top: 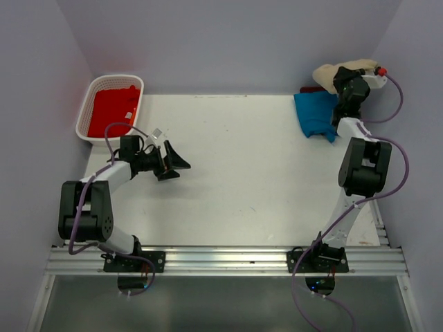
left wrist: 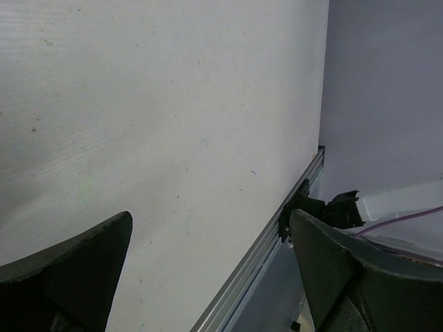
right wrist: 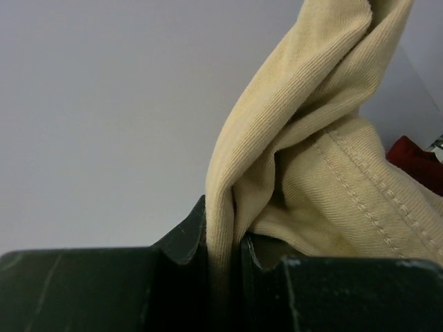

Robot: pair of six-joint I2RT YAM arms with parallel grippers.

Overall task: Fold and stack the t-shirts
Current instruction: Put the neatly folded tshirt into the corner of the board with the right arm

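right fingers around tan t-shirt

You are looking down on a white table closed in on three sides by plain, pale lilac-grey walls: the back wall, the left wall and the right wall. A ribbed aluminium rail runs along the table's near edge, with a grey, faintly glossy surface below it. The light is soft and even, with faint shadows. Up close, the tabletop shows small specks and scuffs.
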